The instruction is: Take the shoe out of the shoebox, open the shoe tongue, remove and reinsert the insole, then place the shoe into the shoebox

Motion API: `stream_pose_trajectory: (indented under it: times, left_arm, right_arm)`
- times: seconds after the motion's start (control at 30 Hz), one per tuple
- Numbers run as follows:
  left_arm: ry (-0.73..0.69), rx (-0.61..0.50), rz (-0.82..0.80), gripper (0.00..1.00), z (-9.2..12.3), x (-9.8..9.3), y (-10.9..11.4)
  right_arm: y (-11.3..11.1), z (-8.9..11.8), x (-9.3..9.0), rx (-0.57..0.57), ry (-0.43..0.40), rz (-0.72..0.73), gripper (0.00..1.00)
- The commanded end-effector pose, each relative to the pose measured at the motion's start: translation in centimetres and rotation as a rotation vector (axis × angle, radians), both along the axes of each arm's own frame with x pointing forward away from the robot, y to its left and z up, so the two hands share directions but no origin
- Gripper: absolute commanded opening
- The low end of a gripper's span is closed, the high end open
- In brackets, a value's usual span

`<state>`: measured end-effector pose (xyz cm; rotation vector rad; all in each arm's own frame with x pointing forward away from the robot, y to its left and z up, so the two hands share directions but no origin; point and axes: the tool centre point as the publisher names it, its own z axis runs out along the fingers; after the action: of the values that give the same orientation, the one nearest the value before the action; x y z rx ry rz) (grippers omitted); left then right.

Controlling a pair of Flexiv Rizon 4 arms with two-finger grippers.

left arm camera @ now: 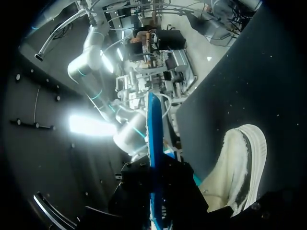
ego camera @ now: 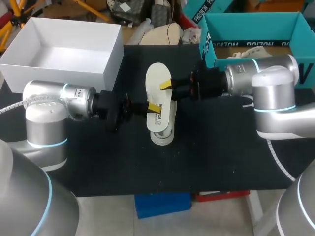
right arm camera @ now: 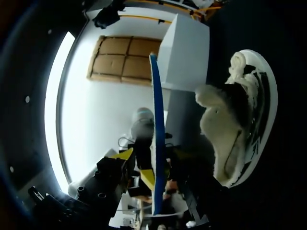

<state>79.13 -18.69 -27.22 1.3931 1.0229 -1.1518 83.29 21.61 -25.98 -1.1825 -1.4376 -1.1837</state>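
The shoe (ego camera: pixel 162 133) is out on the black surface (ego camera: pixel 221 147) at mid-frame and the insole (ego camera: pixel 157 73) is already out of it, held just above it with the left pincer (ego camera: pixel 154 106) closed on its lower part and the right pincer (ego camera: pixel 166 84) closed on its middle. By my reckoning, reinserting the insole and boxing the shoe remain. The insole's long axis runs top to bottom of the frame, roughly in line with the shoe; I cannot tell toe from heel.

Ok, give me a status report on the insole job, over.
Left end effector and right end effector both shut on the insole. Insole held above the shoe, outside it. Nothing seen in the way.
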Motion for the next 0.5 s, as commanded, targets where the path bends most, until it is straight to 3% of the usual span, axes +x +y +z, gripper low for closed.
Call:
stream_pose_trajectory:
  times: [0.03,0.13,0.23,0.5]
  left_arm:
    - [-0.004,0.002,0.005,0.00,-0.02,-0.11,-0.09]
    - [-0.004,0.002,0.005,0.00,-0.02,-0.11,-0.09]
    - [-0.004,0.002,0.005,0.00,-0.02,-0.11,-0.09]
    - [-0.004,0.002,0.005,0.00,-0.02,-0.11,-0.09]
  right_arm:
    - [0.57,-0.41,0.11,0.007,-0.001,-0.024,0.44]
    - [0.68,-0.47,0.32,0.005,-0.002,-0.029,0.37]
    - [0.76,-0.45,0.41,-0.003,-0.005,-0.033,0.00]
    - [0.77,-0.46,0.42,-0.001,-0.006,-0.034,0.00]
